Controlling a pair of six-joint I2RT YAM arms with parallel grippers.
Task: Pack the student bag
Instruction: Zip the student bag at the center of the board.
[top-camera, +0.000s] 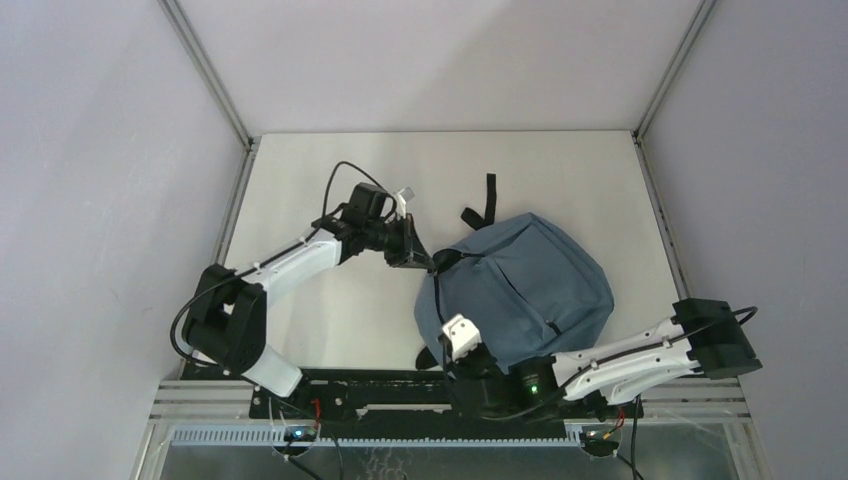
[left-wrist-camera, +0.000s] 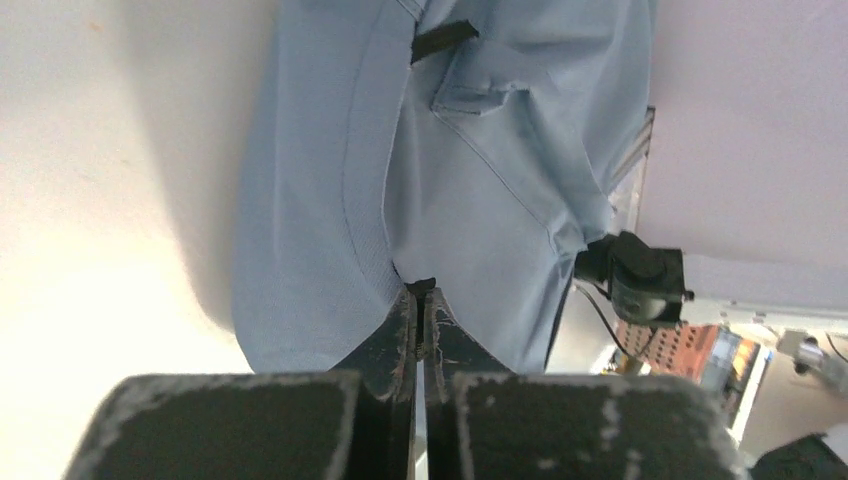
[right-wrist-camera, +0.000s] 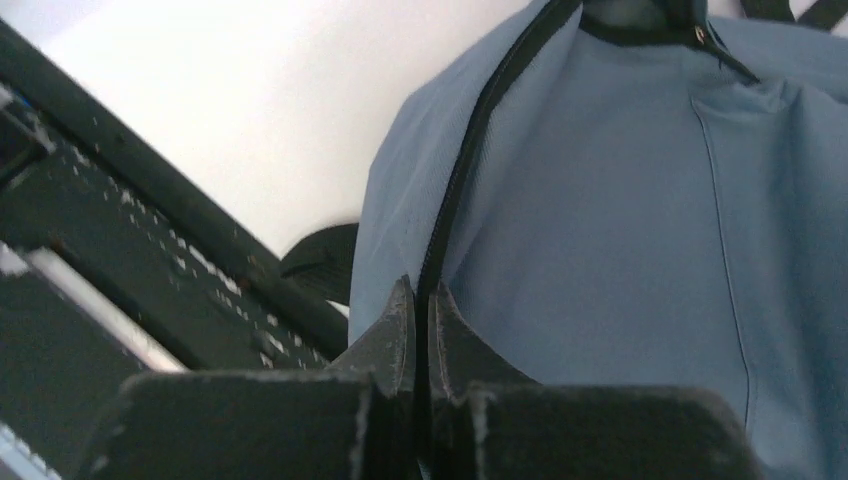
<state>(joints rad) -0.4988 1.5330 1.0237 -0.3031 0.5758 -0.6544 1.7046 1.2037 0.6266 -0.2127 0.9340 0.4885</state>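
The student bag (top-camera: 530, 285) is a blue-grey backpack lying flat on the white table, right of centre. My left gripper (top-camera: 425, 262) is at its far left edge. In the left wrist view that gripper (left-wrist-camera: 421, 295) is shut, with a small black bit of the bag (left-wrist-camera: 480, 180) pinched at its tips. My right gripper (top-camera: 455, 328) is at the bag's near left corner. In the right wrist view it (right-wrist-camera: 421, 300) is shut on the black zip trim (right-wrist-camera: 470, 150), which runs between the jaws and up across the bag (right-wrist-camera: 620, 220).
Black straps (top-camera: 490, 195) trail from the bag's far side, and another strap end (right-wrist-camera: 325, 262) pokes out by the near edge. The black base rail (top-camera: 400, 385) runs just in front of the bag. Walls enclose the table (top-camera: 330, 330) on three sides.
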